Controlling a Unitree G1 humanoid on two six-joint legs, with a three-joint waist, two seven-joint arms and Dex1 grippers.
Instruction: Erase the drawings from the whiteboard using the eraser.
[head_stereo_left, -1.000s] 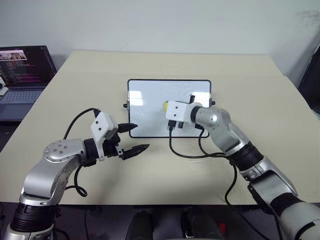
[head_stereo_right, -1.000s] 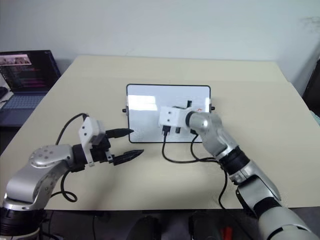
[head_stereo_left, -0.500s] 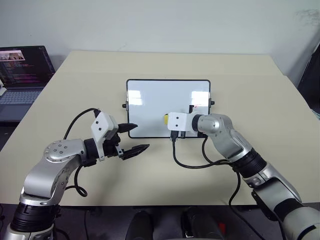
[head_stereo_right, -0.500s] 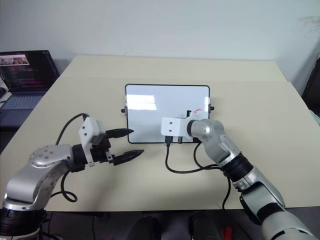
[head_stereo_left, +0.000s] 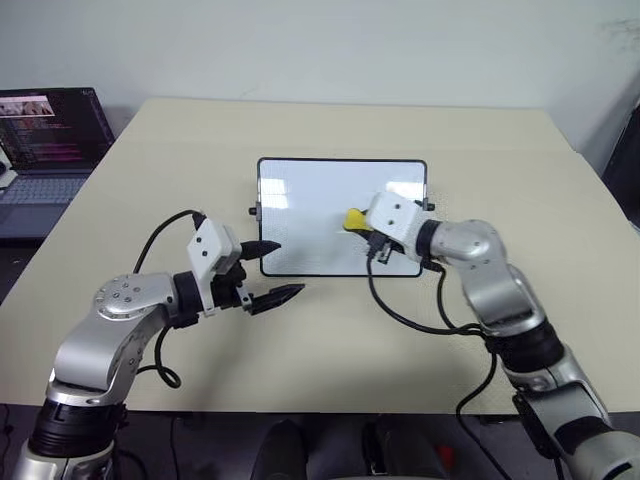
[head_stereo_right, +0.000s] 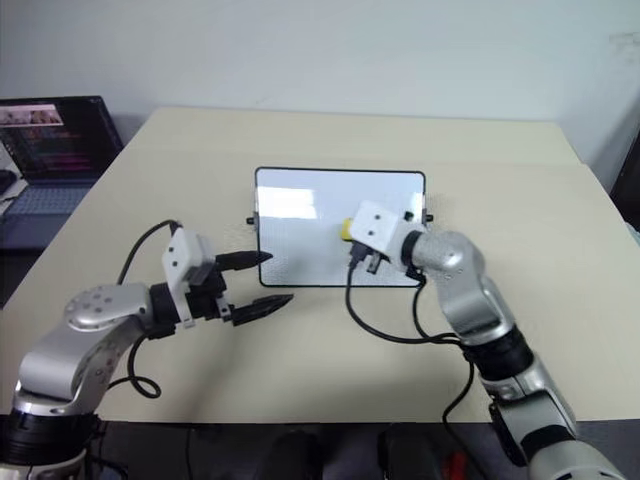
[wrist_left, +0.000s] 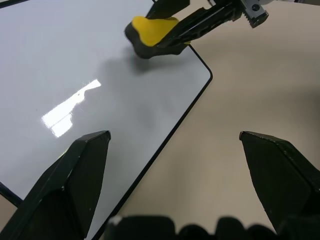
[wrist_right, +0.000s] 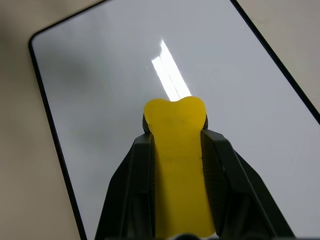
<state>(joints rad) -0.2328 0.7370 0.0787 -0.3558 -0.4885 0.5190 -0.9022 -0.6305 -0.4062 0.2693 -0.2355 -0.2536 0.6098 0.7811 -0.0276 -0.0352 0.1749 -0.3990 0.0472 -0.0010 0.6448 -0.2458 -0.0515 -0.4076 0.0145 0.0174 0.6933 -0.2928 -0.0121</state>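
The whiteboard (head_stereo_left: 305, 205) lies flat on the middle of the table, its visible surface plain white. My right gripper (head_stereo_left: 358, 222) is shut on the yellow eraser (head_stereo_left: 353, 218) over the board's right half. In the right wrist view, the eraser (wrist_right: 175, 127) sticks out between the two black fingers, just above the glossy board. My left gripper (head_stereo_left: 288, 268) stands open by the board's near left corner with nothing between its fingers. The left wrist view looks past that gripper (wrist_left: 172, 137) at the eraser (wrist_left: 150, 30). The drawings are hidden.
An open laptop (head_stereo_left: 45, 140) sits at the far left, off the table's edge. The beige table (head_stereo_left: 330, 330) stretches around the board. Black cables (head_stereo_left: 410, 315) loop from both wrists onto the table in front of the board.
My right gripper has carried the eraser to the right across the board and rolled its wrist. The red mark seen by the board's right edge no longer shows. The left arm stayed put.
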